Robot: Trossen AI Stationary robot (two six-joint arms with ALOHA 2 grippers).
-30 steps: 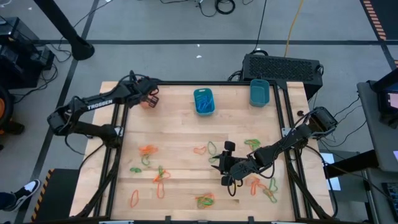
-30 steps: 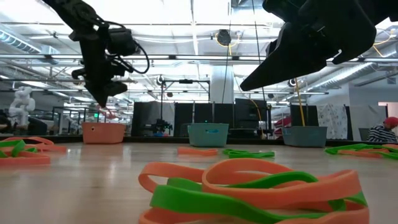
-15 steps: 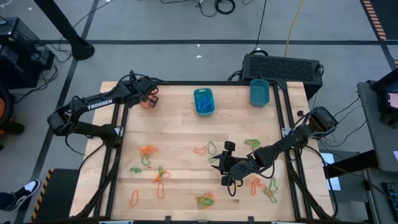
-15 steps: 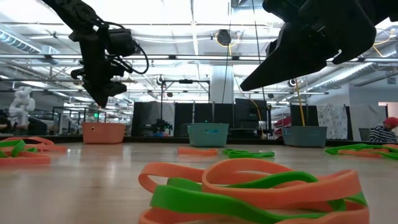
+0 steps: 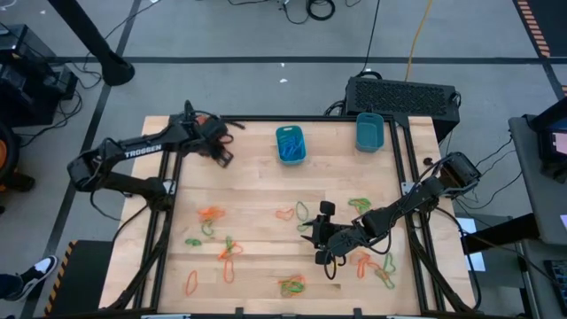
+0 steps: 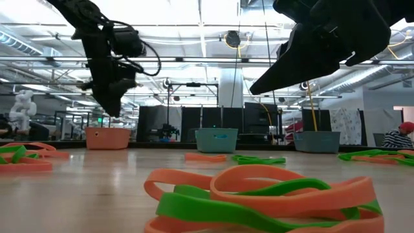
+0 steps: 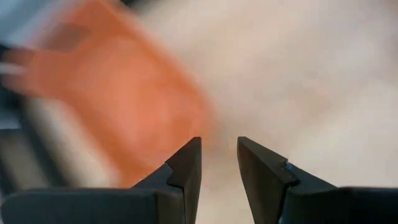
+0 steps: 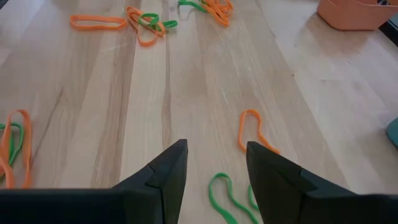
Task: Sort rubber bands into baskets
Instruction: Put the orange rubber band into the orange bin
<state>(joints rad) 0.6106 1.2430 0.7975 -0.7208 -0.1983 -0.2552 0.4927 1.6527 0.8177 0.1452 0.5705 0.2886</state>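
Wooden table [image 5: 257,186] carries scattered rubber bands [image 5: 292,285]; an orange loop [image 8: 252,127] lies just ahead of the right gripper [image 8: 214,168], which stands open and empty. Farther off, the left gripper [image 7: 217,165], probably empty, hangs part-open beside the orange basket [image 6: 107,137].

Likely robotics lab: open hall, humanoid robot [image 6: 22,107].

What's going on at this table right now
Two robot arms are sorting rubber bands into baskets. The left claw is up by the orange basket at the table's far left corner, open with nothing between its fingers. The right claw hovers open over loose orange and green bands in the middle. The teal basket already holds blue bands, and many bands are still scattered on the table.
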